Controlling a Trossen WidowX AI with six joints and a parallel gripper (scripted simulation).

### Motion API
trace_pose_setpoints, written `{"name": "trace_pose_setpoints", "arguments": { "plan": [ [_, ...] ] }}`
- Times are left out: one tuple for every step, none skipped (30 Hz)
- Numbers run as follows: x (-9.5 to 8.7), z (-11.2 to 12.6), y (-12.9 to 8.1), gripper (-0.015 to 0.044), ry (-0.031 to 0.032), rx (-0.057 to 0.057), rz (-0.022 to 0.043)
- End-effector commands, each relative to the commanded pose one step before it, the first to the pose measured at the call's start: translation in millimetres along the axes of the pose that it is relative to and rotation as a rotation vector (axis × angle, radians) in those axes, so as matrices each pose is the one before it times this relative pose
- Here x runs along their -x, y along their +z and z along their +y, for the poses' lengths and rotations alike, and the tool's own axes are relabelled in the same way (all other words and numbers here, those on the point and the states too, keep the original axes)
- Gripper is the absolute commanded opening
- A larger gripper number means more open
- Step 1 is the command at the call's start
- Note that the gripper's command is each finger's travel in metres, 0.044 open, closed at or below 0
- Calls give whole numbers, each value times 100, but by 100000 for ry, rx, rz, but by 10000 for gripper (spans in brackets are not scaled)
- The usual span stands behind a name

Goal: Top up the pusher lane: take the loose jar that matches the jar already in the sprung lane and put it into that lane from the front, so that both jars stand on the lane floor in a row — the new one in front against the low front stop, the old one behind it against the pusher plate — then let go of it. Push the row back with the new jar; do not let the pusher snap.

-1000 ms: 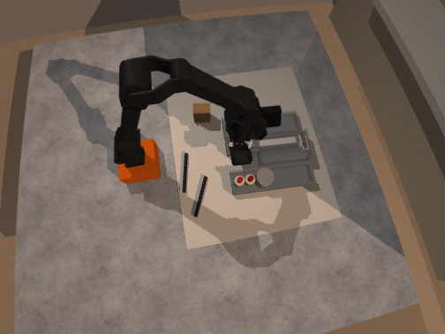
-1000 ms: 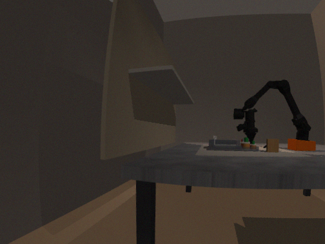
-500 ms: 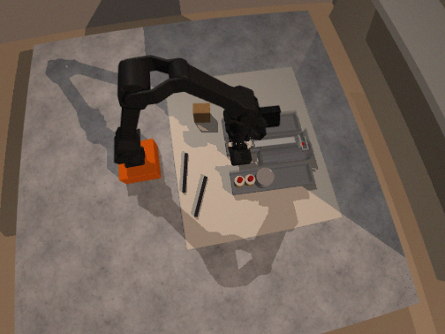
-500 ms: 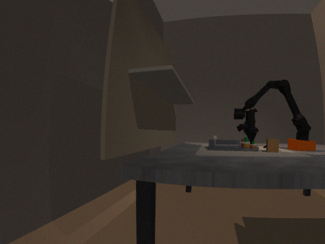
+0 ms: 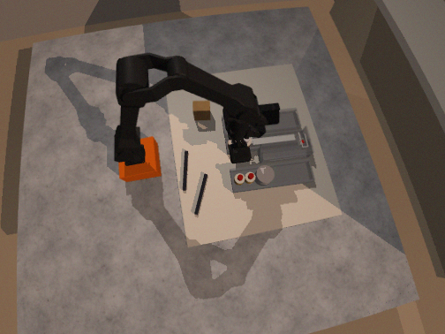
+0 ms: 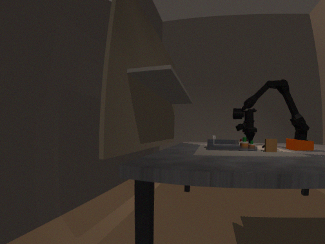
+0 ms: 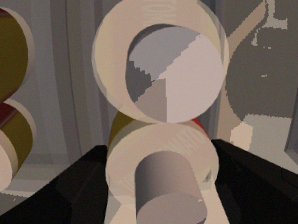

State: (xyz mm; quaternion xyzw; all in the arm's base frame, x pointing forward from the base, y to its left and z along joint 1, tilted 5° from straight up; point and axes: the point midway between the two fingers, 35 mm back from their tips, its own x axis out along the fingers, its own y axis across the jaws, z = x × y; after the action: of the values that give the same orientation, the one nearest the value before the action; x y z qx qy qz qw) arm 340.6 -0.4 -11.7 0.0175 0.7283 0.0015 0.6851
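My gripper [image 5: 239, 152] [image 6: 250, 141] [image 7: 158, 152] is shut on a cream jar with a grey lid [image 7: 162, 196]. It holds the jar upright at the front end of the middle lane of the grey rack [image 5: 291, 170] [image 6: 222, 144]. In the wrist view a matching cream jar with a grey lid [image 7: 166, 63] stands right ahead of the held one, touching it or nearly so. The arm hides both jars in the top view. The pale lane strip [image 5: 275, 139] runs back to the pusher end [image 5: 303, 141]. I cannot tell whether the held jar rests on the lane floor.
Two red-lidded jars [image 5: 239, 178] [image 5: 250, 177] and a grey round piece [image 5: 265, 175] sit in the neighbouring lane; the jars show at the wrist view's left edge [image 7: 13, 143]. A brown box [image 5: 201, 110] [image 6: 271, 145], two dark bars [image 5: 184, 170] [image 5: 199, 193] and the orange arm base [image 5: 140, 164] lie to the left.
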Motion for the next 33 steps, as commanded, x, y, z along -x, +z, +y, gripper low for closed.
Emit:
{"name": "trace_pose_setpoints", "arguments": {
  "plan": [
    [3,32,28,0,269,-510,-859],
    [-4,-16,-79,0,-1,0,6],
    [-4,-18,-90,0,-2,0,7],
    [-2,-7,-36,0,-1,0,3],
    [0,0,0,0,0,0,0],
    [0,0,0,0,0,0,0],
    [0,0,0,0,0,0,0],
    [0,0,0,0,0,0,0],
    [0,0,0,0,0,0,0],
    [0,0,0,0,0,0,0],
    [0,0,0,0,0,0,0],
    [0,0,0,0,0,0,0],
    [0,0,0,0,0,0,0],
    [0,0,0,0,0,0,0],
    [0,0,0,0,0,0,0],
    [11,-3,48,26,0,0,-4],
    [11,-3,48,53,0,0,-4],
    [0,0,0,79,0,0,0],
    [0,0,0,105,0,0,0],
    [0,0,0,131,0,0,0],
    [0,0,0,157,0,0,0],
    [0,0,0,184,0,0,0],
    [0,0,0,210,0,0,0],
    [0,0,0,236,0,0,0],
    [0,0,0,262,0,0,0],
    [0,0,0,289,0,0,0],
    [0,0,0,294,0,0,0],
    [0,0,0,294,0,0,0],
    [111,-1,4,294,0,0,-1],
    [184,-1,6,294,-1,0,-1],
    [274,-2,7,294,-1,0,-2],
    [390,-3,5,294,-1,0,-2],
    [375,-3,0,294,-1,0,-2]
  ]
}}
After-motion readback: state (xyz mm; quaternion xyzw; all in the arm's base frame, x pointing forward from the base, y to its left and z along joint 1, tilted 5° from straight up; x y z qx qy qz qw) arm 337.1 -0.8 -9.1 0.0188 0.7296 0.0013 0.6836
